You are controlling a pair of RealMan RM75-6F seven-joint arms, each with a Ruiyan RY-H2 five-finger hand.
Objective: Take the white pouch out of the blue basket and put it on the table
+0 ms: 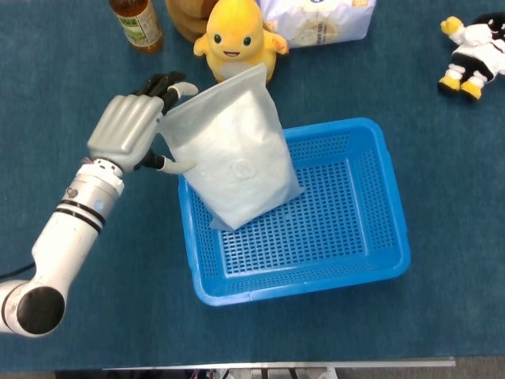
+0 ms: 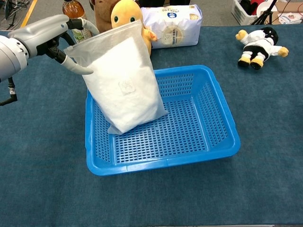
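The white pouch (image 1: 233,154) (image 2: 123,80) stands tilted in the left end of the blue basket (image 1: 394,205) (image 2: 222,104), leaning on its left wall with its top well above the rim. My left hand (image 1: 126,130) (image 2: 45,30) is at the pouch's upper left corner. Its pale fingertips (image 1: 166,83) reach over the top edge and its thumb (image 1: 173,166) lies against the pouch's left side lower down. The fingers are apart, and no firm grip shows. My right hand appears in neither view.
Behind the basket stand a yellow plush (image 1: 235,35) (image 2: 125,14), a brown bottle (image 1: 136,24) (image 2: 75,10) and a white packaged bag (image 1: 319,20) (image 2: 173,23). A black-and-white plush (image 1: 473,55) (image 2: 258,42) lies at the far right. Blue cloth covers the table.
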